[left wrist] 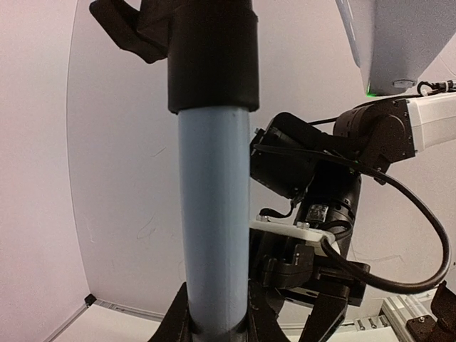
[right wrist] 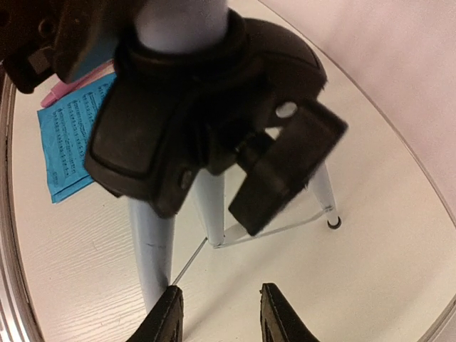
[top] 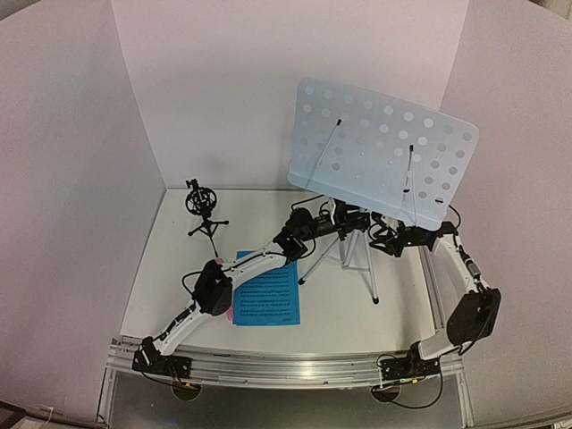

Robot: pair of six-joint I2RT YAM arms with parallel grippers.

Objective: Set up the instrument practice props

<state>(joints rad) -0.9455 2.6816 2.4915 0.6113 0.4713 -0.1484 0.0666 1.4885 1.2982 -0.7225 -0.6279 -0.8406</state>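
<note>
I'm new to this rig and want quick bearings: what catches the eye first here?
The pale-blue perforated music stand towers right of centre on its silver tripod, both arms reaching under its desk. The left gripper is clamped on its pole; the right gripper hangs open by the pole's black collar. Bright blue sheet music lies flat under the left arm, and a small black mic holder stands back left.

Smooth matt stand pole (left wrist: 214, 228) with black plastic collar (left wrist: 214, 64) (slightly glossy), paper sheet (top: 266, 302), wood-grained table (right wrist: 71, 285).
</note>
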